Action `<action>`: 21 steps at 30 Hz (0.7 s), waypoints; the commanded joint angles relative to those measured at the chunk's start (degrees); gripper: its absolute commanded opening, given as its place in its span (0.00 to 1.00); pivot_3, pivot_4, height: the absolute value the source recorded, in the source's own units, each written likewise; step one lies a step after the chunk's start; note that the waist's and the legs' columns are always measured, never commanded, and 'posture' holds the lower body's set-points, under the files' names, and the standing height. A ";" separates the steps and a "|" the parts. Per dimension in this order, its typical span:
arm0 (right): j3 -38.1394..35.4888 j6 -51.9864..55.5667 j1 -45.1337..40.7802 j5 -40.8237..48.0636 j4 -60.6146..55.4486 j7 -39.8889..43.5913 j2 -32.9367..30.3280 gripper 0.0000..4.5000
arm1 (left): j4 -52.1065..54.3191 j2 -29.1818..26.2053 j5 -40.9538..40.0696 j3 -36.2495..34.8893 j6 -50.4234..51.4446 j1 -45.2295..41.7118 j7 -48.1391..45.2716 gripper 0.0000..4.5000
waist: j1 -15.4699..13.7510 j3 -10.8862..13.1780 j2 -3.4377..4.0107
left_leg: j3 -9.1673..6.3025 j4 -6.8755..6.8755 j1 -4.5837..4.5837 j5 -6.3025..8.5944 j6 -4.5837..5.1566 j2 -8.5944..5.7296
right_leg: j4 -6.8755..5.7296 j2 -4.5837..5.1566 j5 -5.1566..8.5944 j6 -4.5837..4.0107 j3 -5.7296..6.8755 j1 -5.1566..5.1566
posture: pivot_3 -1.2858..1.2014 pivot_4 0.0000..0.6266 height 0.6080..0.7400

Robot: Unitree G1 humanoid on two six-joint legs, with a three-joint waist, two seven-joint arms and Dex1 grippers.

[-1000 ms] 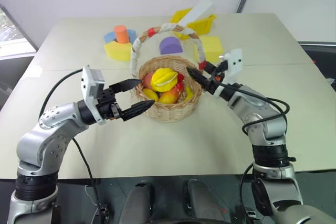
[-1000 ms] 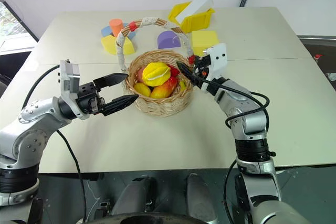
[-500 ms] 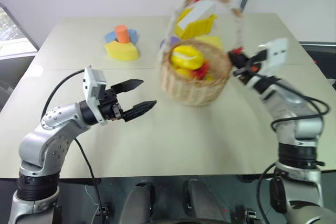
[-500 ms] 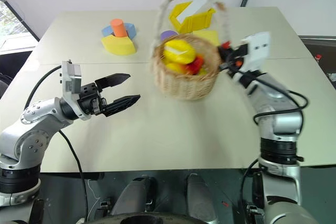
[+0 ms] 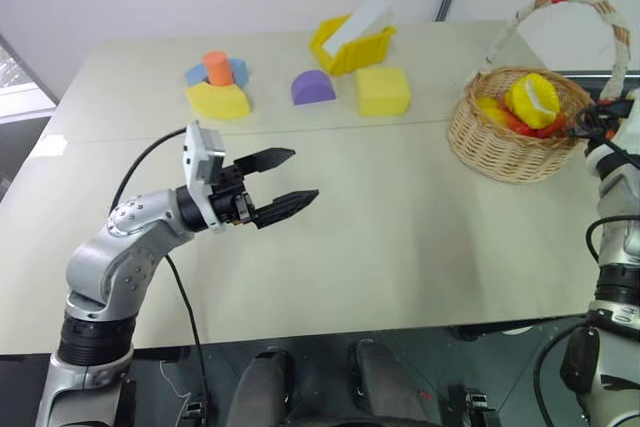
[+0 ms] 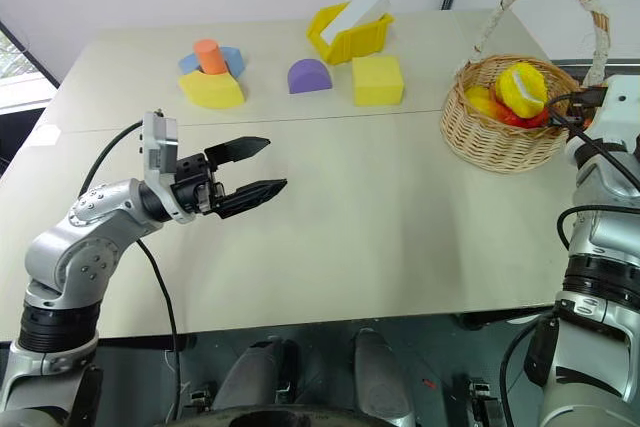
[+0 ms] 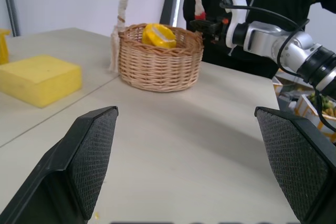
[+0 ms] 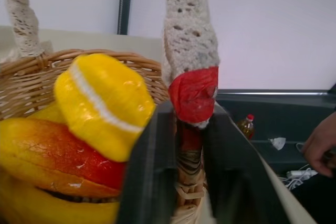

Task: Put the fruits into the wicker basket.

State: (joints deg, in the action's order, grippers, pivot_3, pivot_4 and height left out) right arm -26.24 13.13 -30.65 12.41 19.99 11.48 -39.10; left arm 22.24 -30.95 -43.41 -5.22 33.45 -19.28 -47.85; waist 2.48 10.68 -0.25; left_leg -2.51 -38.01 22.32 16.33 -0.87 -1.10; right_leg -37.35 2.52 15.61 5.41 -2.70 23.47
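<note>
Wicker basket [image 6: 498,132]: round, tan, tightly woven; it sits at the table's [image 6: 400,237] far right edge, its tall arched handle [image 5: 585,2] wrapped in white crocheted cloth with red bands.
Fruits: inside the basket — a ridged bright yellow starfruit [image 8: 102,103] on top, a smooth red-to-yellow mango [image 8: 50,153] under it.
Right gripper [image 8: 189,145]: its black fingers are clamped on the foot of the handle, at the red band by the rim. The right wrist view gives this grip close up; the head views give the gripper and forearm beside the basket.
Left gripper [image 6: 245,169]: fingers spread wide, nothing between them, held above the bare tabletop, well apart from the basket.
Left wrist view: textured pads [image 7: 92,163] framing the basket and the right arm beyond.
Right wrist view, background: a person's hand [image 8: 320,145] and a small bottle [image 8: 245,125] — neither appears in the head views.
Far side of table: matte foam blocks — a yellow cube [image 6: 378,80], a purple dome [image 6: 309,76], a yellow wedge carrying an orange cylinder [image 6: 208,55] — and a yellow open box [image 6: 350,32].
</note>
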 commanded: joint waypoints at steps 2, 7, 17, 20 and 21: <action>-1.64 0.37 1.64 -0.68 -5.75 -0.98 -2.37 0.80 | 0.51 0.02 0.74 -1.02 -1.51 -0.42 1.01 1.00 | -0.18 0.00 0.00 | 0.00 0.00 0.00 0.00 0.01 -0.01 | 0.00 0.01 0.00 0.00 -0.01 0.00 | 0.52 0.24 1.00; -7.34 2.58 9.60 2.04 -12.52 0.86 -3.77 0.91 | -0.91 -0.66 2.49 -2.25 -2.60 1.22 1.97 1.00 | -1.44 0.00 0.00 | 0.00 -0.01 0.03 0.03 0.06 -0.05 | 0.03 0.04 0.00 0.01 -0.05 -0.01 | 0.52 0.24 1.00; -2.62 -0.12 30.04 11.89 -32.45 24.70 -2.79 0.91 | -6.60 -1.20 10.40 -5.53 -8.89 6.87 6.26 1.00 | -1.14 -0.01 0.02 | 0.04 0.00 -0.15 0.06 0.10 0.06 | 0.07 0.03 0.01 0.02 -0.07 -0.14 | 0.52 0.24 1.00; 4.17 2.07 29.08 13.73 -37.63 27.42 -1.58 0.91 | -7.75 -1.11 12.27 -5.57 -9.57 8.51 7.29 1.00 | -1.06 -0.01 0.02 | 0.12 -0.01 -0.21 0.06 0.10 0.06 | 0.02 0.04 0.00 0.03 -0.10 -0.14 | 0.52 0.24 1.00; 6.13 2.48 28.35 13.76 -38.34 27.99 -1.29 0.91 | -8.07 -1.01 12.69 -5.70 -9.77 8.99 7.61 1.00 | -1.12 -0.01 0.01 | 0.12 -0.01 -0.23 0.06 0.10 0.06 | 0.02 0.05 0.00 0.03 -0.10 -0.15 | 0.52 0.24 1.00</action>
State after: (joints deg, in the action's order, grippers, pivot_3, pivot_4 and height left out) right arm -21.56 15.42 -1.04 24.79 -14.90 38.28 -40.69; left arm 13.87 -31.59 -31.66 -9.95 25.28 -10.54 -40.84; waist 1.36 10.67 -0.23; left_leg -2.40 -38.03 22.08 16.39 -0.77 -1.04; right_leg -37.33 2.57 15.62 5.44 -2.80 23.32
